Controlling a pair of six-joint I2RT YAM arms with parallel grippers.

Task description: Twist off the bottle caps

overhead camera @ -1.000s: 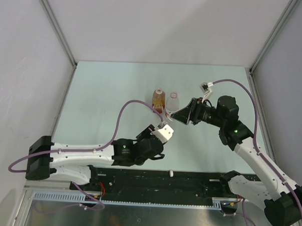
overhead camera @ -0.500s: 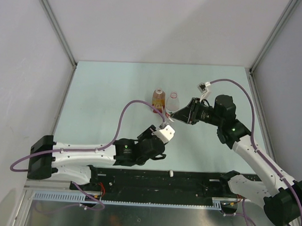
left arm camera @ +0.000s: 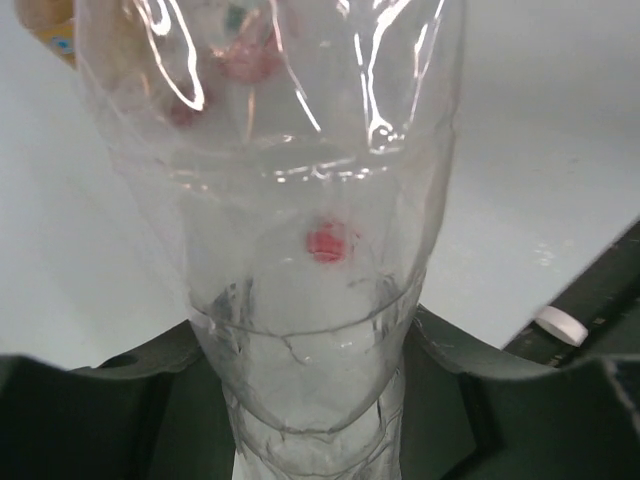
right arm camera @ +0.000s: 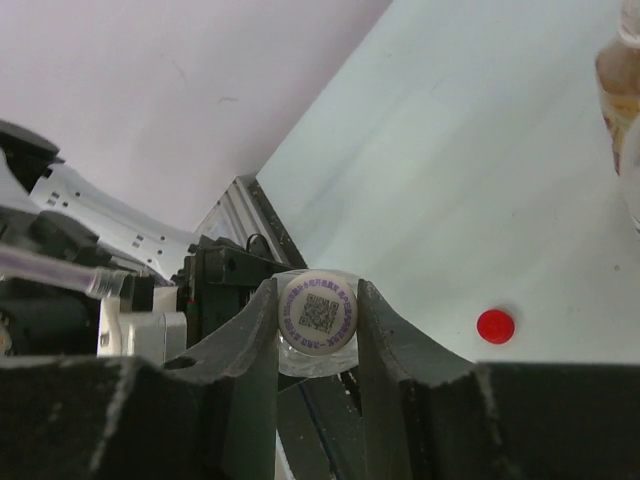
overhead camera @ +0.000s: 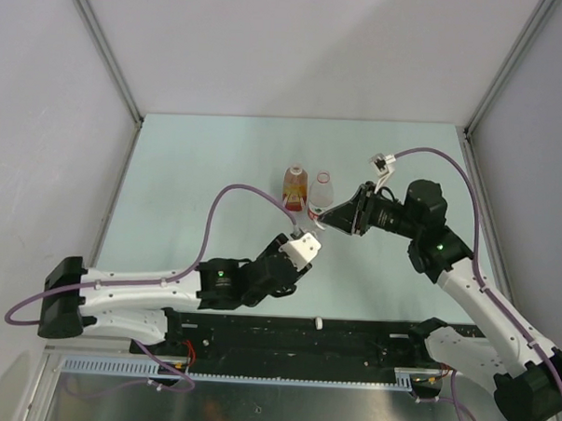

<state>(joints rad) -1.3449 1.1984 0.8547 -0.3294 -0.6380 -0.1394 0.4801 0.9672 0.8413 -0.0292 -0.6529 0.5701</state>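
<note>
**Both grippers on the clear bottle**

My left gripper (left arm camera: pixel 315 430) is clamped tight around the clear bottle (left arm camera: pixel 300 200) and holds it tilted, neck toward my right arm. My right gripper (right arm camera: pixel 317 292) is closed almost fully on the white cap (right arm camera: pixel 318 313) at that neck. It has one finger on each side, and the printed code on the cap's top faces my wrist camera. The red cap (right arm camera: pixel 495 325) lies by itself on the table (overhead camera: pixel 189 169), under the held bottle. The amber bottle (overhead camera: pixel 295 185) and a third bottle (overhead camera: pixel 323 194) stand upright just beside each other, beyond my grippers. A loose white cap (overhead camera: pixel 319 321) lies on the black rail (overhead camera: pixel 369 336) near my bases.
</note>
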